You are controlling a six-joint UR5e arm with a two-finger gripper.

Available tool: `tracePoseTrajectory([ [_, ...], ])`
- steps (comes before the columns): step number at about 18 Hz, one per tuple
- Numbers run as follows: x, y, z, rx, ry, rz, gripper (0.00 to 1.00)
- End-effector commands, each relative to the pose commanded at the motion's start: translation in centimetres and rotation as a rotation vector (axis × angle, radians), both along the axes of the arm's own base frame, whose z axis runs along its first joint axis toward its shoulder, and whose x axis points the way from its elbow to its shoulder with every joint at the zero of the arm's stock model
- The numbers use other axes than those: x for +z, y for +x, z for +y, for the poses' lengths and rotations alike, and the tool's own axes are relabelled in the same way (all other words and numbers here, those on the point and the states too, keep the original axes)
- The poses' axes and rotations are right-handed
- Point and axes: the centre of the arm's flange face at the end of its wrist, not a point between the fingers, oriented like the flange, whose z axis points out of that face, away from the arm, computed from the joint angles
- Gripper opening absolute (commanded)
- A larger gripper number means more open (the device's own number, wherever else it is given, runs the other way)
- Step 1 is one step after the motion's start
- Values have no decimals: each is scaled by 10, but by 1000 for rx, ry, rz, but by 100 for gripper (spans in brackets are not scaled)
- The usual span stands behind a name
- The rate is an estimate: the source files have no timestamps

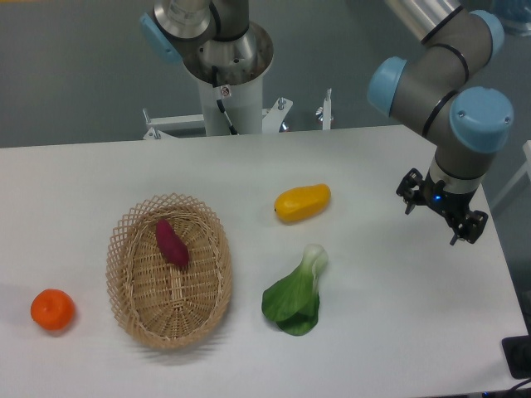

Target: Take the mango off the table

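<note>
The mango (303,203) is seen untouched on the table (373,332); the gripper (441,217), spread wide and empty, is held well apart from it.

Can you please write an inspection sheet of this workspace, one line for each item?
Surface: white table, flat, no spills seen.
Job's things: mango lies on the table near the middle, apart from everything else, not held.
Clutter: wicker basket with a purple sweet potato inside; tangerine near the left edge; bok choy in front of the mango.
Hand: the hand hangs above the right side of the table, far from the mango, holding nothing; fingers look spread.
Cables: a dark cable runs down the arm's base.
Surroundings: grey floor behind the table; a dark object at the lower right edge, unclear what it is.
</note>
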Motion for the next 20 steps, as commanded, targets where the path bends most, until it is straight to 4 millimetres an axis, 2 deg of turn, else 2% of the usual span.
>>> tracePoseTrajectory([
  [6, 0, 3, 2, 14, 1, -2, 100],
  [8, -1, 11, 5, 7, 9, -12, 100],
  [12, -3, 30, -1, 12, 47, -31, 100],
  [16, -24, 56, -3, -1, 36, -64, 100],
  [20, -46, 101, -12, -31, 19, -95, 100],
])
